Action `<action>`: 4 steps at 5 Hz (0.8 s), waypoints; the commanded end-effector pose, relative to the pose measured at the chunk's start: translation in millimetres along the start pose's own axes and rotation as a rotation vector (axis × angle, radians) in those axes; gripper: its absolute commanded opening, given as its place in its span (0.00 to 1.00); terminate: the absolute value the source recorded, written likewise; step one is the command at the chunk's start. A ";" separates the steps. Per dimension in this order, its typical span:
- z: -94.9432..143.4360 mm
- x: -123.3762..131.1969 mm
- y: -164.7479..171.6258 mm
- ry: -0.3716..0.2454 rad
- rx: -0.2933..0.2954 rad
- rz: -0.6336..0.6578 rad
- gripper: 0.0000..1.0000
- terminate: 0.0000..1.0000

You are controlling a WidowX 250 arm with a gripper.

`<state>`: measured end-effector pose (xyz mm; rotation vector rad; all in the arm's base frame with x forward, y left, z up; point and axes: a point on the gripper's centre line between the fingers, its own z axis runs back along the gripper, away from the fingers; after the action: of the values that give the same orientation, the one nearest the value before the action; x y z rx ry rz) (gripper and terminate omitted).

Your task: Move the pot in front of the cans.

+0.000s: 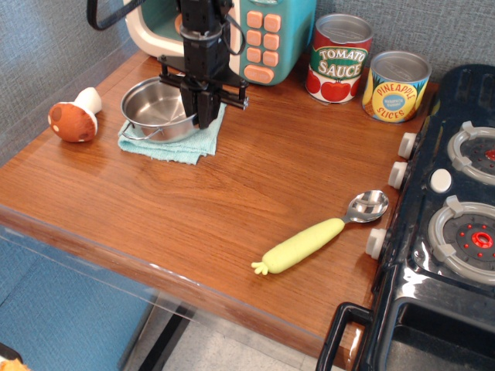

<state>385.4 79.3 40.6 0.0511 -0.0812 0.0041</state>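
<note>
The shiny steel pot [158,108] sits on a light blue cloth [174,139] at the back left of the wooden counter. My black gripper [201,114] comes straight down and its fingers are shut on the pot's right rim. The pot looks slightly shifted to the right on the cloth. The tomato sauce can [340,58] and the shorter pineapple slices can [396,86] stand at the back right, well apart from the pot.
A toy mushroom [73,117] lies left of the pot. A teal toy microwave [255,35] stands behind the gripper. A spoon with a yellow handle [317,239] lies at the front right. A black toy stove [452,224] borders the counter's right edge.
</note>
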 end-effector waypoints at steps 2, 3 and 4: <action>83.7 10.6 -112.7 -0.159 0.076 -0.225 0.00 0.00; 68.9 8.7 -161.3 -0.142 0.049 -0.277 0.00 0.00; 50.4 11.6 -185.9 -0.106 0.042 -0.311 0.00 0.00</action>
<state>396.6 -112.7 57.7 0.1125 -0.1182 -0.3169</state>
